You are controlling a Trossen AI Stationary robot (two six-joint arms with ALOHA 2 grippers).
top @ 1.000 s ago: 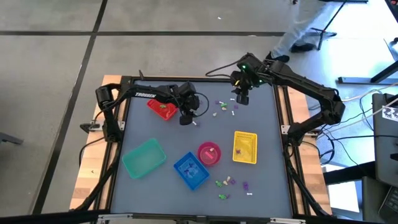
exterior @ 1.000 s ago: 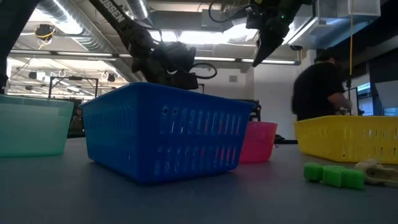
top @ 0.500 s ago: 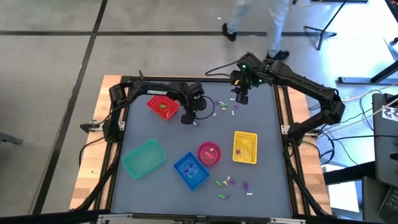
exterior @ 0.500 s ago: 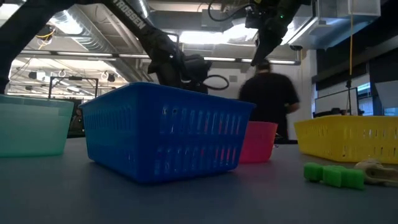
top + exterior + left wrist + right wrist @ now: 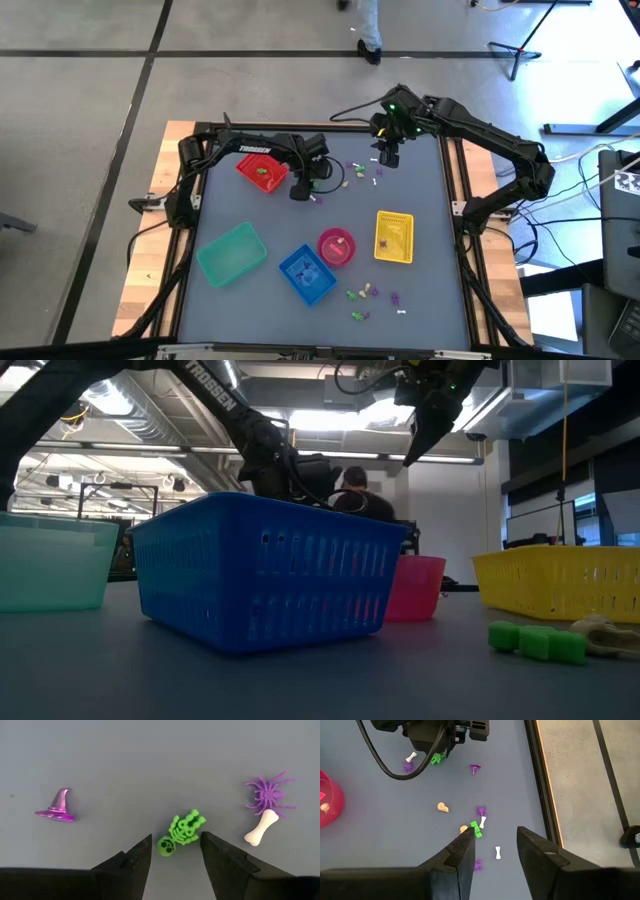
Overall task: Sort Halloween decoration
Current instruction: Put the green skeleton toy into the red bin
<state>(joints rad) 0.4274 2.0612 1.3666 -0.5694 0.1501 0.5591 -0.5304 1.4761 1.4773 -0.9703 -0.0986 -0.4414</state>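
The left gripper [image 5: 175, 851] hangs low over the grey table [image 5: 420, 290], just beside the red basket [image 5: 260, 172]; its two fingers are spread apart, and a green skeleton [image 5: 180, 832] lies on the table in the gap between the tips, not pinched. To one side of it a purple spider [image 5: 270, 795] touches a cream bone [image 5: 260, 827]; on the other side, well apart, a purple witch hat [image 5: 56, 808] lies alone.

The right gripper [image 5: 492, 845] waits high above the far part of the table, near the right edge; its fingers are also spread and hold nothing. Under it more trinkets are scattered: a green piece [image 5: 476, 829], a white bone [image 5: 498, 852], two cream skulls [image 5: 442, 807] and some purple spiders [image 5: 480, 811].

The rest of the Halloween decoration [image 5: 372, 294] lies in a small loose group at the near side of the table, between the yellow basket [image 5: 307, 273] and the near edge; in the low view a green block piece [image 5: 536, 641] and a cream piece [image 5: 606, 634] are close to the camera. The teal basket [image 5: 231, 252], the pink bowl [image 5: 336, 246] and the yellow basket [image 5: 394, 237] stand in a row with the blue one; small pieces already sit in the red basket, the pink bowl and the yellow basket. A person [image 5: 356, 495] is in the room behind the table.
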